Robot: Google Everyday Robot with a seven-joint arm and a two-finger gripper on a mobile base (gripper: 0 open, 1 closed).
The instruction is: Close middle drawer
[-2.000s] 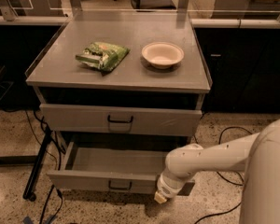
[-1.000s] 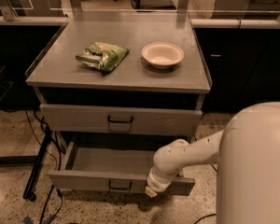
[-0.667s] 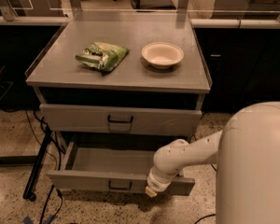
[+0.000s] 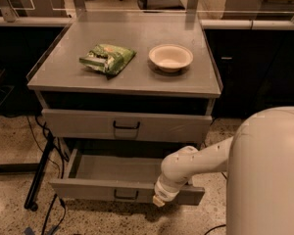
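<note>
The middle drawer (image 4: 88, 189) is the wide grey one pulled far out below the cabinet's top drawer. Its shallow tray is empty, and a small dark wire handle (image 4: 126, 195) sits at the centre of its low front panel. My gripper (image 4: 159, 199) is at the end of my white arm (image 4: 196, 163). It sits against the front panel just right of the handle, at the panel's lower edge. The taller-fronted top drawer (image 4: 83, 123) with its bigger black handle is shut above. The lowest drawer is hidden.
On the grey cabinet top (image 4: 137, 80) lie a green snack bag (image 4: 108, 58) and a white bowl (image 4: 170, 57). A black stand leg and cables (image 4: 39, 180) are on the floor to the left. My white body (image 4: 267, 175) fills the right foreground.
My arm swung left along the drawer front and the gripper moved from a little farther right to just right of the handle. The drawer looks equally far open.
</note>
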